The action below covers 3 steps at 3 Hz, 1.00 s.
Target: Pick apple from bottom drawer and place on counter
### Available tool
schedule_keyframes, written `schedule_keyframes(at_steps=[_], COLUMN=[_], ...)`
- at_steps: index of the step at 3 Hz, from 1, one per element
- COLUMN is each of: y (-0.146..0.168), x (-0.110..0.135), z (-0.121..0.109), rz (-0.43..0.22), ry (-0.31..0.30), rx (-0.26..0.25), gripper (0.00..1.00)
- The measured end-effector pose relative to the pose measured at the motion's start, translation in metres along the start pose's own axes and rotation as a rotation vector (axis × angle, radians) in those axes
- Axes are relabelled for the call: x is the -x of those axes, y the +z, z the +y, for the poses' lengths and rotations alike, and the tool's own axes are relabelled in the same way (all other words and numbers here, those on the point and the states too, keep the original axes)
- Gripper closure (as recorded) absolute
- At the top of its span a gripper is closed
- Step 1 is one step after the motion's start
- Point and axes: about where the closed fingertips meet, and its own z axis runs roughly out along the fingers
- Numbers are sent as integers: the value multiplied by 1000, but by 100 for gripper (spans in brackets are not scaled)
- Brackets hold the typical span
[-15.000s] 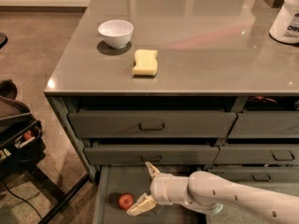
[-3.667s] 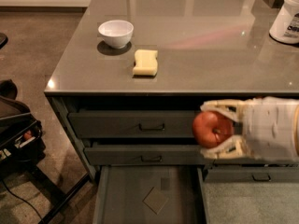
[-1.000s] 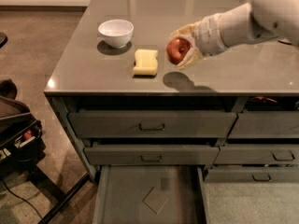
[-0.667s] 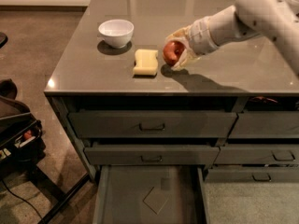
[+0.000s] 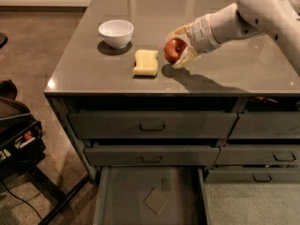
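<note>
My gripper (image 5: 176, 48) is partly open around the red apple (image 5: 174, 50) and holds it just above the glossy grey-brown counter (image 5: 225, 74), right of the pale yellow sponge (image 5: 146, 62). The white arm reaches in from the upper right. The apple's shadow falls on the counter just below it. The bottom drawer (image 5: 131, 196) stands pulled open at the bottom of the view. Its flat grey floor shows a diamond-shaped mark (image 5: 156, 201) and a small dark rectangle, and nothing lies in it.
A white bowl (image 5: 116, 33) sits on the counter at the left, behind the sponge. Two shut drawer fronts with pull handles (image 5: 152, 126) lie above the open drawer, with more drawers to the right. A dark cart (image 5: 16, 135) stands on the floor at the left.
The gripper has carried the apple from the open bottom drawer up over the counter. It then moved left and lower, closer to the sponge and the counter top, and is now still.
</note>
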Motion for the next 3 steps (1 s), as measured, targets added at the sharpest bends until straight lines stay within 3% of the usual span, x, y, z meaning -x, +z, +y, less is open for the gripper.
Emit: schedule_keyframes(at_steps=[2,3], y=[0,0], x=[0,0], z=[0,0], rz=[0,0], ry=[0,0], rx=[0,0], gripper=[12,0])
